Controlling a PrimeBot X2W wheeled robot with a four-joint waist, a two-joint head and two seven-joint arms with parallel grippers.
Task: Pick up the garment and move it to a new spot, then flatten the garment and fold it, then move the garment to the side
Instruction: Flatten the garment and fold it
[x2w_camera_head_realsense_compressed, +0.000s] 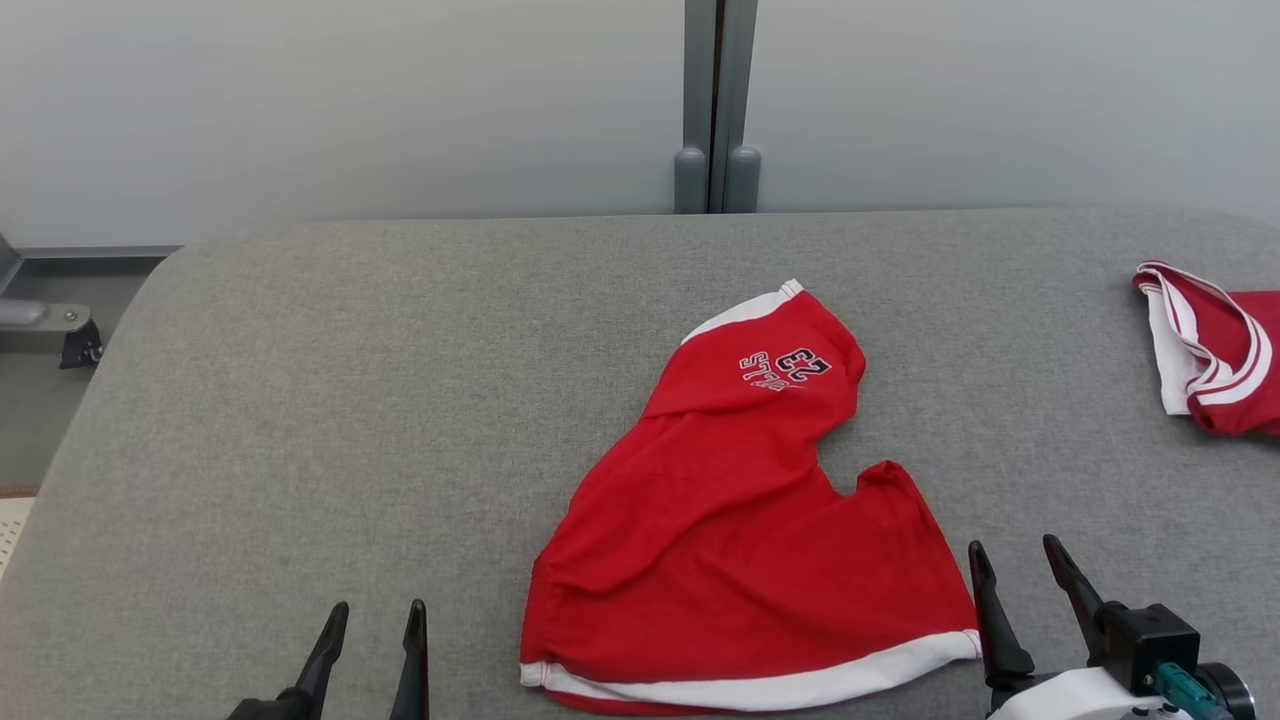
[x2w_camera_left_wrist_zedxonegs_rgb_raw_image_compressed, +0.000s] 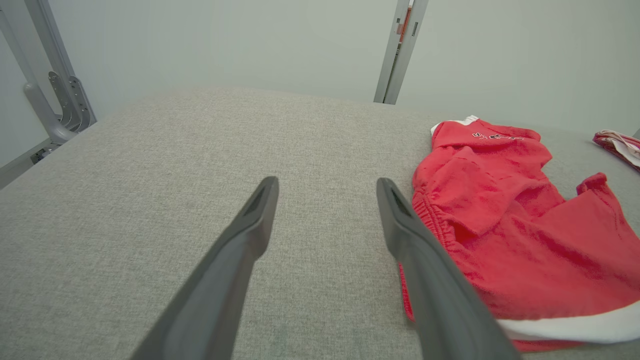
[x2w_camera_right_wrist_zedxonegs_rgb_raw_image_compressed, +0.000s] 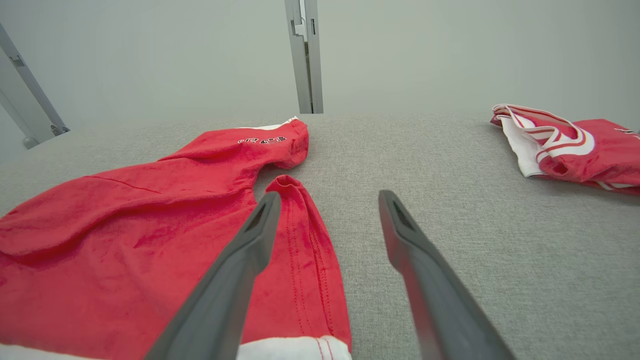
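L gripper (x2w_camera_left_wrist_zedxonegs_rgb_raw_image_compressed: 327, 182) spread wide; red garment (x2w_camera_left_wrist_zedxonegs_rgb_raw_image_compressed: 525, 240) beside (rumpled).

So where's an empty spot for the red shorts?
Biggest bare patch: the left half of the gray table, beside the red shorts. A smaller gap lies between the shorts and the red-and-white garment at the right edge. That right edge is crowded.

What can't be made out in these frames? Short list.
1. The second garment: head view, cut off by the right edge; type unclear.
2. The print on the red garment: head view, the word by the number runs into a fold; wrist views, too small.
3. The red garment's near corner: left wrist view, behind a finger of the left gripper.
4. Its lower layers: under its own folds.
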